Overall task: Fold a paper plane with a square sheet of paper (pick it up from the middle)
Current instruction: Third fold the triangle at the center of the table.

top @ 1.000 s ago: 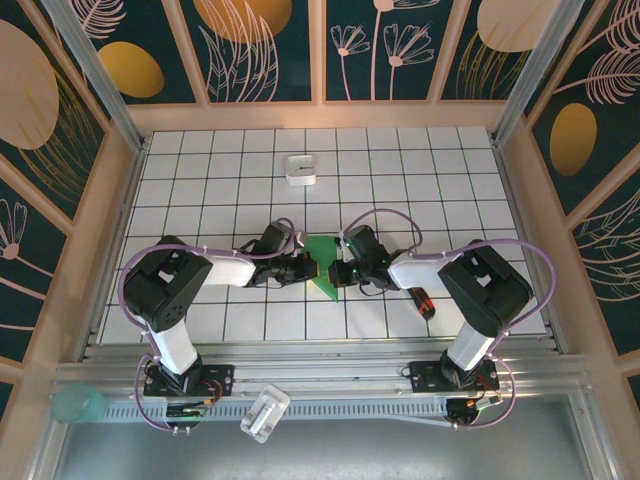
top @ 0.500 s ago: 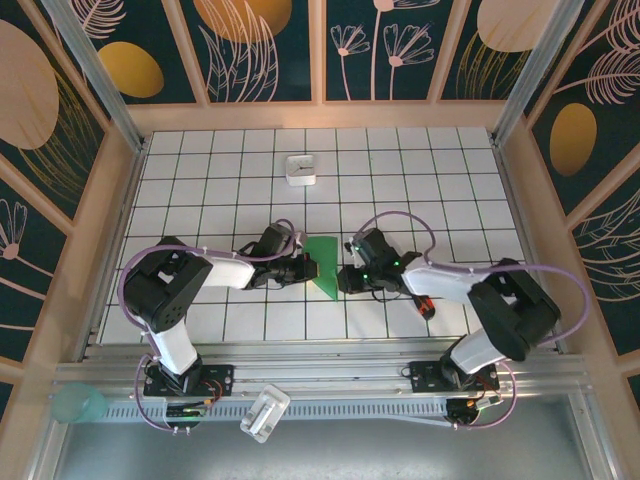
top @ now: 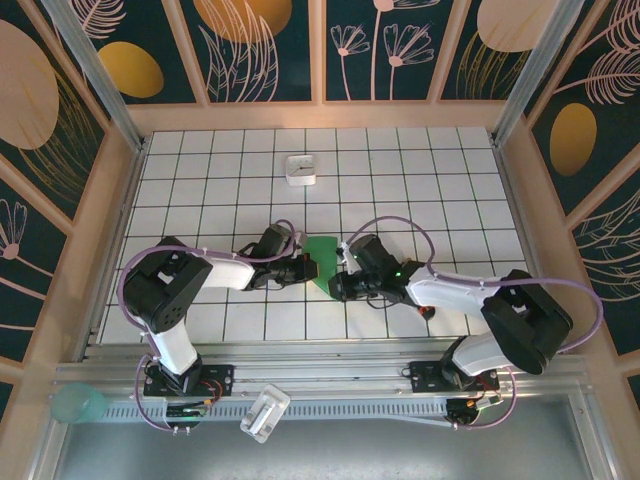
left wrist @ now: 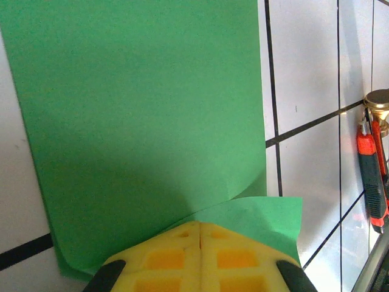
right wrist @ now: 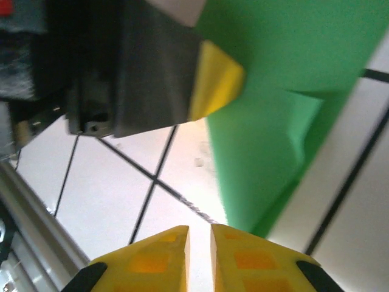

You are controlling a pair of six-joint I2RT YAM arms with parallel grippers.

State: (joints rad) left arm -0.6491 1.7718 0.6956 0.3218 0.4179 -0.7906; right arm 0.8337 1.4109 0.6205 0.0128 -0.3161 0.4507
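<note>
The square sheet of paper [top: 322,258] is bright green and folded into a pointed shape on the white tiles at mid-table. My left gripper [top: 302,268] lies at its left edge. In the left wrist view the yellow fingers [left wrist: 182,255] meet with no gap, and the paper [left wrist: 140,109] curls up from their tips with a flap to the right. My right gripper [top: 338,287] sits low by the paper's near point. Its fingers [right wrist: 255,258] stand a narrow gap apart over bare tile, beside the green edge [right wrist: 285,121].
A red-and-black pair of pliers lies right of the paper, partly under the right arm, and appears as the pliers [left wrist: 372,182] at the left wrist view's edge. A small white box [top: 301,169] sits toward the back.
The right arm has swung its forearm lower, and its gripper has risen a little and shifted slightly toward the near edge, by the paper's near point. The left gripper has stayed put.
</note>
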